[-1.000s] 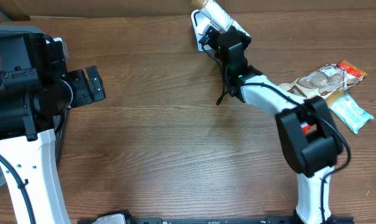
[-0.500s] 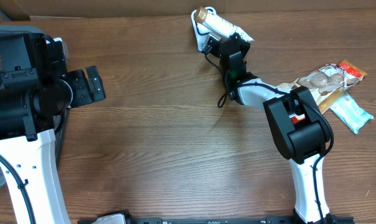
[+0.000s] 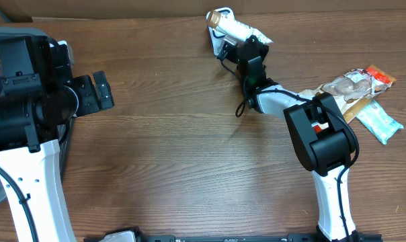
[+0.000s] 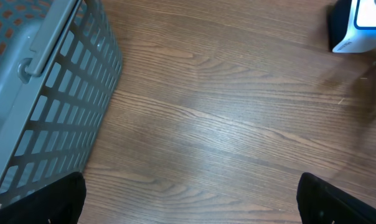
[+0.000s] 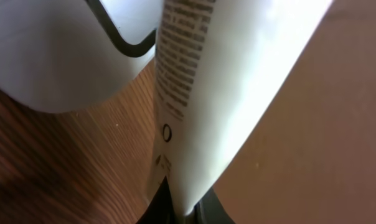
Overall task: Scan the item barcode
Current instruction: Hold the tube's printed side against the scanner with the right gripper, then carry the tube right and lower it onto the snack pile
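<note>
One white plastic tube with a tan cap [image 3: 231, 26] is pinched in the right gripper [image 3: 247, 42] at the far edge of the brown wooden table [image 3: 176, 148]. It lies against the one white, black-trimmed barcode scanner [image 3: 215, 37]. Close up, the tube carries rows of small dark print, too blurred to read, with a little ring mark beneath. Two arms are in sight. The left gripper [image 3: 103, 91] hangs with its jaws spread wide and empty, beside one grey-blue slatted plastic basket [image 4: 63, 93]. At least three snack packets [image 3: 351, 86] lie heaped together on the right, well apart from the tube.
</note>
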Robot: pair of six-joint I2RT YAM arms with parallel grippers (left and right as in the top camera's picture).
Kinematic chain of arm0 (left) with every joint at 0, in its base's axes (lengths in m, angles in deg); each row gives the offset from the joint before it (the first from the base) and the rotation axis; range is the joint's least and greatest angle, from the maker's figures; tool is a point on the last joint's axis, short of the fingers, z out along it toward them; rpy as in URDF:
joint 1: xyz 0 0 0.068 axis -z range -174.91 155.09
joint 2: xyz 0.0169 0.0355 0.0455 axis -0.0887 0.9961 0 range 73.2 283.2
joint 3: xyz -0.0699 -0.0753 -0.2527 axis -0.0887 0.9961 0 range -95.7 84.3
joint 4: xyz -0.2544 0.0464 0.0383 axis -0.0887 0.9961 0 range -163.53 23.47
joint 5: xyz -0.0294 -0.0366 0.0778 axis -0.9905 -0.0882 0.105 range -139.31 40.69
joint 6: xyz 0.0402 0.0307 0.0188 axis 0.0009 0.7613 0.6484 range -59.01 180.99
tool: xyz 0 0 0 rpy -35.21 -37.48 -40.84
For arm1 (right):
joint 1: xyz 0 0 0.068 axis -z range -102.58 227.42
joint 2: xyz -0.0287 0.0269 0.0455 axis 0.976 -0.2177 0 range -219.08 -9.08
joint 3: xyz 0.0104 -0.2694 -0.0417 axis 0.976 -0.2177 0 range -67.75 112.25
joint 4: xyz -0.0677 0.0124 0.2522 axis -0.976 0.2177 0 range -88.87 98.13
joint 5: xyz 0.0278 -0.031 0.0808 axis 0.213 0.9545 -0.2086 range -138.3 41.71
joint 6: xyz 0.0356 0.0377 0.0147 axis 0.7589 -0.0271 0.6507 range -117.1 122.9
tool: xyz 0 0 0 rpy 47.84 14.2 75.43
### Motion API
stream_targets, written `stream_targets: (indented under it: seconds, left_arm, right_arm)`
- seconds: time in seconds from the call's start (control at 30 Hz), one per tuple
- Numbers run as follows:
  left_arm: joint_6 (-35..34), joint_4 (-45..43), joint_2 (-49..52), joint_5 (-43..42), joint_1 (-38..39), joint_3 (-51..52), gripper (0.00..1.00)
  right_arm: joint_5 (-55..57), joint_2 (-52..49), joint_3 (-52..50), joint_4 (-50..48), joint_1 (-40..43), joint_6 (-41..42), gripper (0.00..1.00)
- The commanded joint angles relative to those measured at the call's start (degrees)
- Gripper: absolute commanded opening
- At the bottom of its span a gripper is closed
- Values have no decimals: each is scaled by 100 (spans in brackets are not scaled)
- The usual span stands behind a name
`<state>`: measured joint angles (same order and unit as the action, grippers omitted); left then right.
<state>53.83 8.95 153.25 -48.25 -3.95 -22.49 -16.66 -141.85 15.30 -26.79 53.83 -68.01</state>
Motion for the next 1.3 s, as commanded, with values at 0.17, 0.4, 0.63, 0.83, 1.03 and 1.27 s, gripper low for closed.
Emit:
stream_targets:
  seconds: [0.17, 0.4, 0.63, 0.83, 1.03, 1.27]
  left_arm:
    - [-35, -20, 20, -48, -22, 2, 99]
    - [-37, -20, 20, -50, -15, 2, 100]
    - [-37, -20, 22, -50, -15, 2, 99]
    - [-35, -17, 26, -48, -15, 2, 100]
    - [-37, -17, 31, -48, -15, 2, 100]
    - [-37, -20, 31, -48, -15, 2, 100]
  right_arm:
    - [-131, 72, 769, -46, 116, -763, 4]
    - [-201, 72, 905, 295, 122, -693, 4]
    - [-223, 72, 905, 389, 129, -693, 4]
    - [-188, 79, 905, 490, 111, -691, 4]
    - [-184, 555, 905, 695, 72, 289, 4]
    - [-949, 2199, 907, 3298, 9, 3077, 4]
